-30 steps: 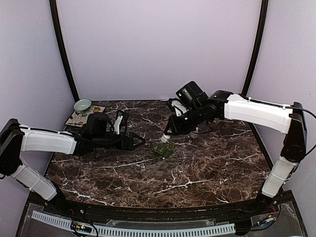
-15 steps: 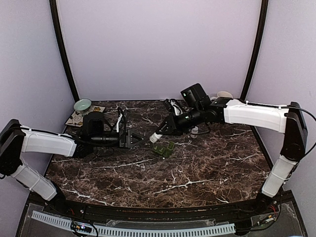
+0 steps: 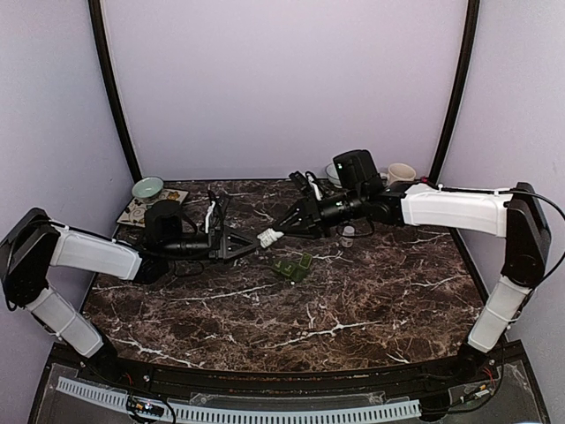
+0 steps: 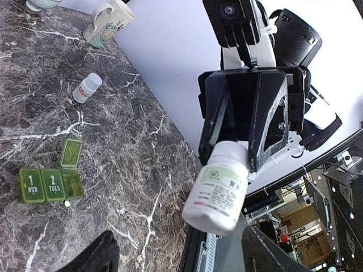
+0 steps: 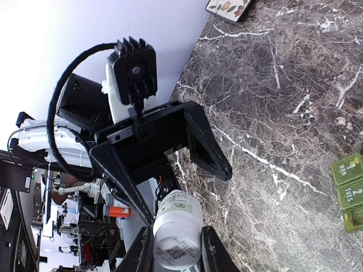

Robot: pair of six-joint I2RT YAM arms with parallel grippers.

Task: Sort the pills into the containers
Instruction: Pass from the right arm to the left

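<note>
Top external view, right gripper (image 3: pixel 282 231) clamping white bottle (image 3: pixel 268 236), left gripper (image 3: pixel 246 246) spread wide (empty).

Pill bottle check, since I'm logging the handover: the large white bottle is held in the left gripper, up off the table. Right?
Not quite. The white pill bottle is held in the right gripper, up off the table. The left wrist view shows it clamped at its cap end between that gripper's fingers, while the left gripper faces it, open and holding nothing.
</note>
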